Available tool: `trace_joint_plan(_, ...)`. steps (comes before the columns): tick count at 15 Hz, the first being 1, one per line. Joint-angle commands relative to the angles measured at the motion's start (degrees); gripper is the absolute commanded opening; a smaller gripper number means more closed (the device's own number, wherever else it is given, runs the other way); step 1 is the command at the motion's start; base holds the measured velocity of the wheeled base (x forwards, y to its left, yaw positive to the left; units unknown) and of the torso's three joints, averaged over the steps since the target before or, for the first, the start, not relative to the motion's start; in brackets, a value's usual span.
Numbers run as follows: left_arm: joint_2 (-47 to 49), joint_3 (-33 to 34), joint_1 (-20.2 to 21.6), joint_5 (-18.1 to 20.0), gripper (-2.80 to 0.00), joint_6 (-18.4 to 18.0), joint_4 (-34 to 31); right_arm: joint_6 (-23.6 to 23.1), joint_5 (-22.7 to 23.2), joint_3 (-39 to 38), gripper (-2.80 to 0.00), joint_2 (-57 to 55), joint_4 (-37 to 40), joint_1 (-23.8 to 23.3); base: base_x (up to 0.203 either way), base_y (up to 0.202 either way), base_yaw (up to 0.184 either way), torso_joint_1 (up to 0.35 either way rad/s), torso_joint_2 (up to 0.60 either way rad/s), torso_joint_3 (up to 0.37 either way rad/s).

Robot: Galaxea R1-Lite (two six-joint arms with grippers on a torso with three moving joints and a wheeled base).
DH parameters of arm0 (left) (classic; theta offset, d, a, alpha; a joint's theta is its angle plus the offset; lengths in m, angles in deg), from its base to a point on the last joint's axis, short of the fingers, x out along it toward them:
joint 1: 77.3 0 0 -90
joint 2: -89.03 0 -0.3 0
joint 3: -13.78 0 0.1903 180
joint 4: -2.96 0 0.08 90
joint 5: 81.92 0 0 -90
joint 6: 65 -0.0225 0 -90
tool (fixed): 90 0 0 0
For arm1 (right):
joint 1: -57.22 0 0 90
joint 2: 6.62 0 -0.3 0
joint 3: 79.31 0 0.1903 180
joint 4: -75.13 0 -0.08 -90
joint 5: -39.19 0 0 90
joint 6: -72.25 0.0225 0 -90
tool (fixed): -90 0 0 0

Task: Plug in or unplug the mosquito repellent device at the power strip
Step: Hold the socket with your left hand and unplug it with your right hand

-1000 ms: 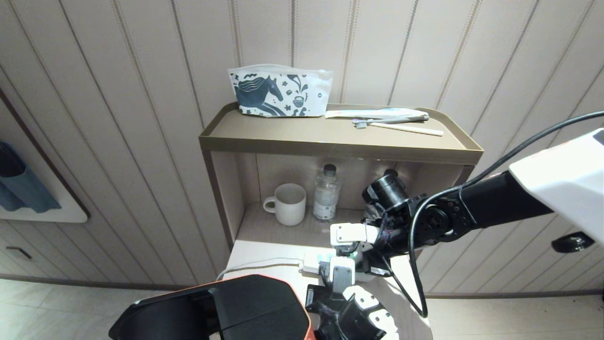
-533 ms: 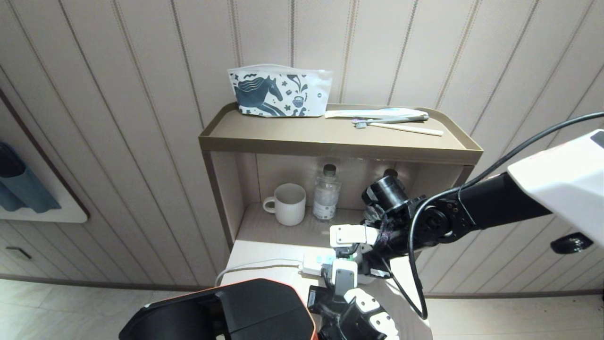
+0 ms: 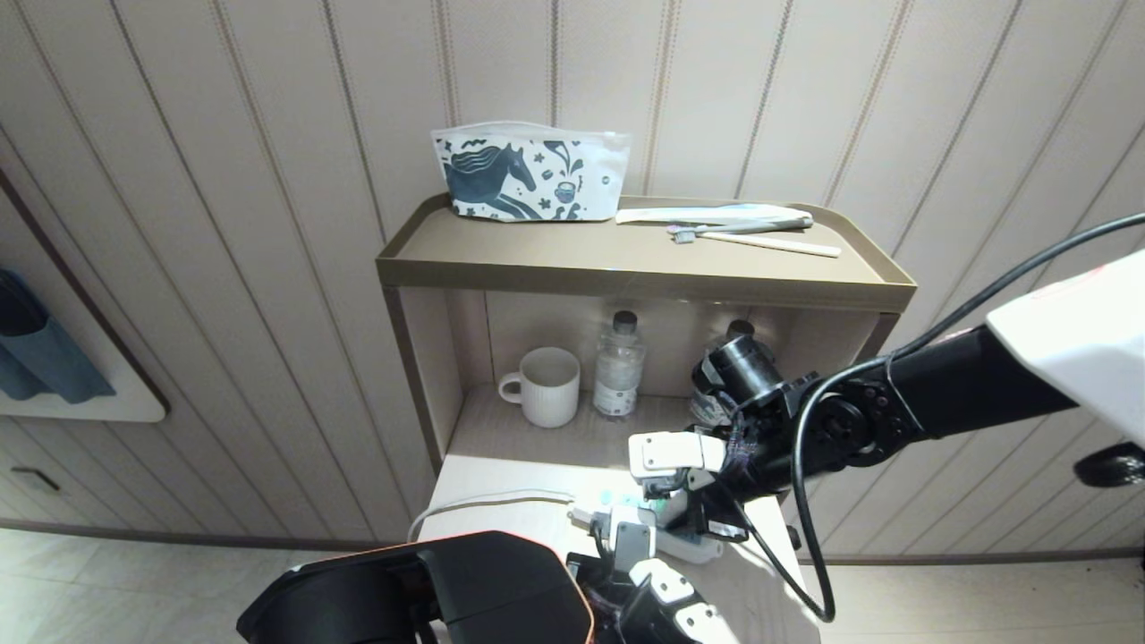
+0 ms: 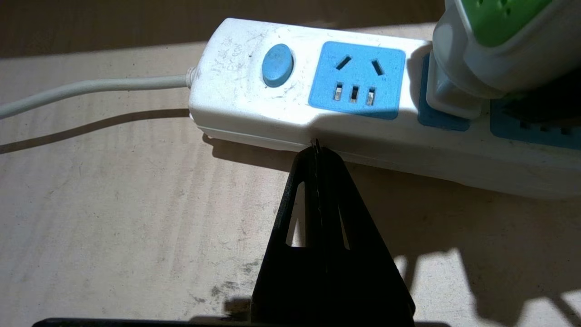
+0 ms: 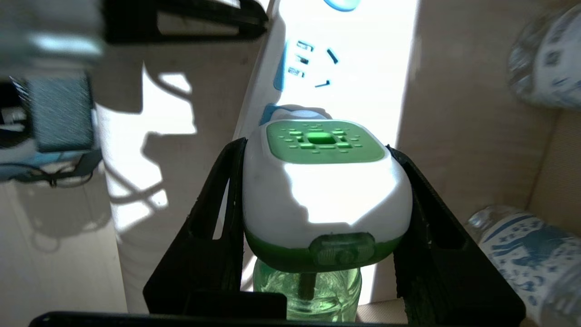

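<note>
Where the right gripper (image 5: 324, 200) works, its black fingers (image 5: 213, 227) clamp both sides of the mosquito repellent device (image 5: 324, 181), whose plug sits in a blue socket of the power strip (image 4: 317, 91). Left gripper (image 4: 316, 147): fingers pressed together, empty, tips touching the strip's side edge. Strip lies on the counter (image 4: 113, 204) at 6 o'clock in the head view; white mug (image 3: 546, 385) and water bottle (image 3: 617, 367) toward 12.
</note>
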Motion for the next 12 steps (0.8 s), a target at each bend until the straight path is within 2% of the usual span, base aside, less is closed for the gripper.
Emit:
trace_joint_plan(1, 0.0, 0.3, 0.0, -0.3, -2.8, 0.2, 0.3, -0.1, 0.4, 0.0, -2.8, 1.7, -0.1, 0.1, 0.0, 0.0, 0.0, 0.0, 0.0, 0.0)
trace_joint_plan(7, 0.0, 0.5, -0.1, -0.2, -2.8, 0.1, 0.4, 0.1, 1.2, -0.6, -2.8, 5.1, -0.1, 0.7, 0.0, 0.0, 0.0, 0.0, 0.0, 0.0)
trace_joint_plan(12, -0.6, 0.8, 0.4, -0.1, -2.8, 0.1, 0.7, 0.5, 2.5, -0.6, -2.8, 2.9, -0.2, 0.8, 0.0, 0.0, 0.0, 0.0, 0.0, 0.0)
